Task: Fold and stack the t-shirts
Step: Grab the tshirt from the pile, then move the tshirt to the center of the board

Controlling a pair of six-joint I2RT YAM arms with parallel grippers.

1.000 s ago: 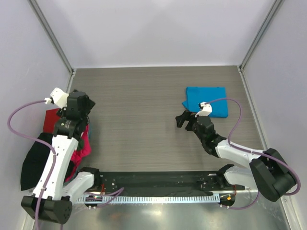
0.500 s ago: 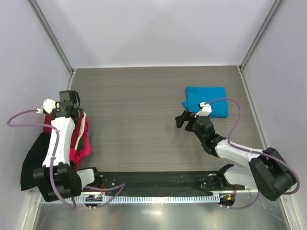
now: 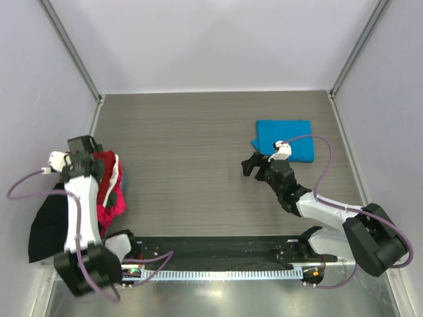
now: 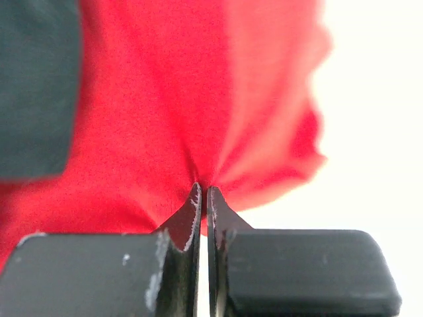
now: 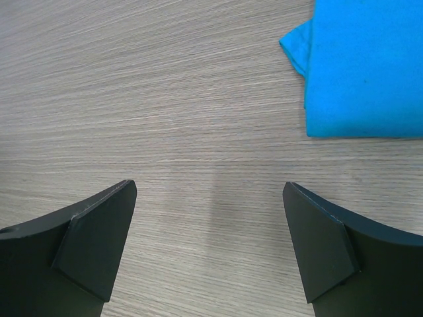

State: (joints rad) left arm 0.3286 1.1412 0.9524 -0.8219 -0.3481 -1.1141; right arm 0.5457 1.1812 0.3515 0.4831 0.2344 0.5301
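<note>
The left hand (image 4: 203,193) is pinched together on a fold of the deep red t-shirt (image 4: 165,112), and the cloth puckers into creases right at its tips. That shirt sits on a heap at the worktop's left edge, with a black shirt (image 3: 45,228) hanging off the side and a magenta shirt (image 3: 110,209) bunched nearer the arms' bases. The right hand (image 5: 208,190) hovers with its fingers spread wide over bare wood. The bright blue t-shirt (image 5: 367,66) lies folded flat just beyond it, towards the far right. The worktop (image 3: 185,129) is grey-brown with a fine straight grain. Pale lavender walls (image 3: 218,39) close it in on three sides.
</note>
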